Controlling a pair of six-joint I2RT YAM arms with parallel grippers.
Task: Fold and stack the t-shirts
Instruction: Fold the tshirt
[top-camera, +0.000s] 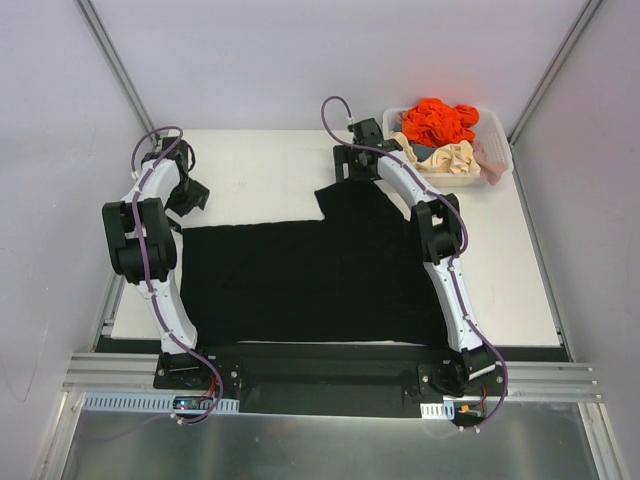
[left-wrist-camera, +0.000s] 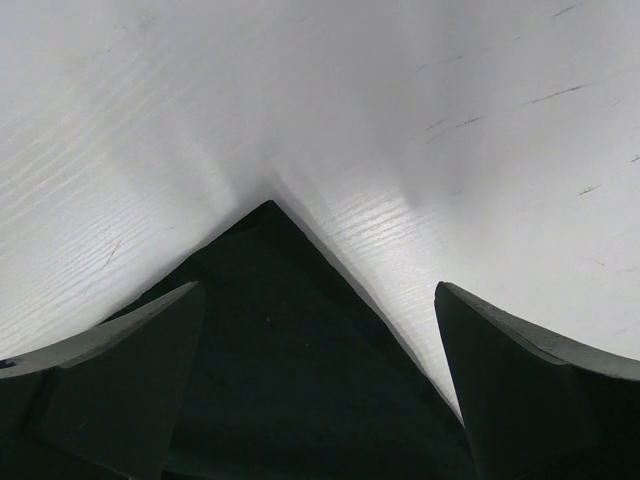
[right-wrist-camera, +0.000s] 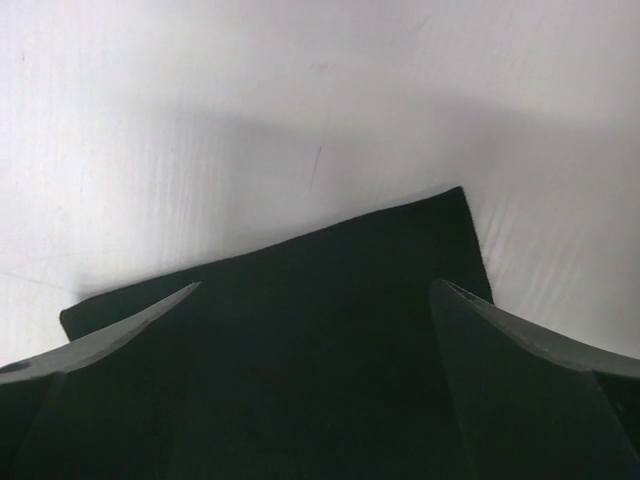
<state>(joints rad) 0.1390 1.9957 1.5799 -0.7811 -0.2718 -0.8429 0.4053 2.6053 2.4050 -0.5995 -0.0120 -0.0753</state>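
A black t-shirt (top-camera: 300, 280) lies spread flat on the white table (top-camera: 260, 165), with one sleeve (top-camera: 355, 200) reaching toward the back. My left gripper (top-camera: 186, 205) is open and hovers over the shirt's far left corner (left-wrist-camera: 265, 215), its jaws wide apart on either side of the cloth (left-wrist-camera: 290, 370). My right gripper (top-camera: 345, 168) is open over the far end of the sleeve (right-wrist-camera: 320, 340), its jaws apart above the cloth. Neither gripper holds anything.
A white basket (top-camera: 497, 150) at the back right holds several crumpled shirts: orange (top-camera: 438, 120), cream (top-camera: 450, 158) and pink (top-camera: 488, 155). Bare white table shows beyond the shirt in both wrist views (left-wrist-camera: 400, 100) (right-wrist-camera: 300, 90). Walls close in on both sides.
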